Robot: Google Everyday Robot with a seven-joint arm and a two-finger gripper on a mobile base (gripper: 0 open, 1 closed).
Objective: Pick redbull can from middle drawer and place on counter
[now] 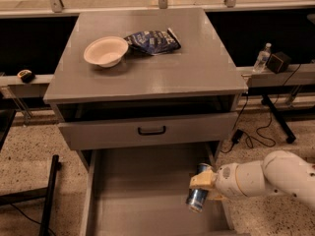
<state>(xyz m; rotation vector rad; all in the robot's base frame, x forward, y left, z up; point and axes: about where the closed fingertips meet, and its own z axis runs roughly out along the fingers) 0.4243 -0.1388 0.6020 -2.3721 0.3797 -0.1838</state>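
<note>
Gripper point(201, 190) over the open drawer's point(138, 186) right side, can point(197, 201) gripped in it. Worktop point(192, 68) above & behind gripper. On it, back-left of gripper: bowl point(105, 50), w/ bag point(152, 41) touching its right.

A bowl point(105, 50) and snack bag point(151, 41) are borne by the counter point(197, 63); the gripper point(203, 188), clasping the redbull can point(197, 200), is held over the middle drawer point(142, 191).

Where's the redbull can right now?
Camera view, lower right: redbull can, tilted, gripped by the end effector at the right side of the open middle drawer.
</note>
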